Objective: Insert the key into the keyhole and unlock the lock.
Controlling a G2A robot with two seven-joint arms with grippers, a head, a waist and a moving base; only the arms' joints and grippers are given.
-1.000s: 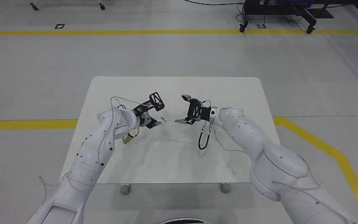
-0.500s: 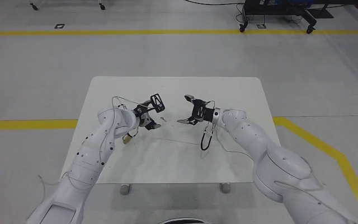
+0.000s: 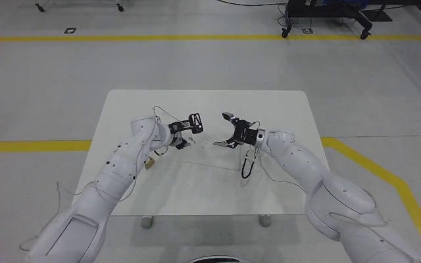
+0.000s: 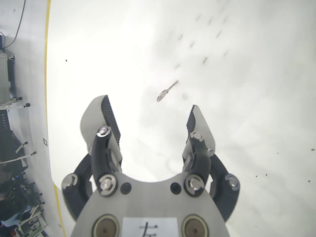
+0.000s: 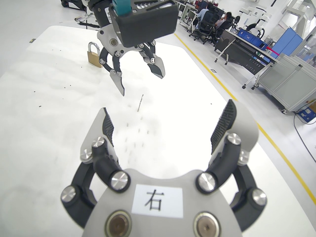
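A small silver key point(image 4: 166, 91) lies flat on the white table point(image 3: 276, 191), also seen as a thin sliver key point(image 5: 140, 103) from the right wrist. My left gripper point(image 4: 150, 104) hangs open just above it, the key lying a little ahead of its fingertips; the same left gripper point(image 5: 142, 82) faces the right wrist camera. A brass padlock point(image 5: 93, 55) with a steel shackle stands behind the left gripper; in the top view the padlock point(image 3: 150, 163) sits beside the left forearm. My right gripper point(image 5: 167, 107) is open and empty, a short way from the key.
A black cable loop point(image 3: 247, 167) hangs under the right wrist. Small dark specks point(image 5: 49, 92) dot the table. The table's near half and far edge have free room. Desks and seated people point(image 5: 209, 18) are far off in the room.
The left gripper has moved toward the table's middle, ending over the key. The right gripper has drawn back slightly to the right. Both stay open.
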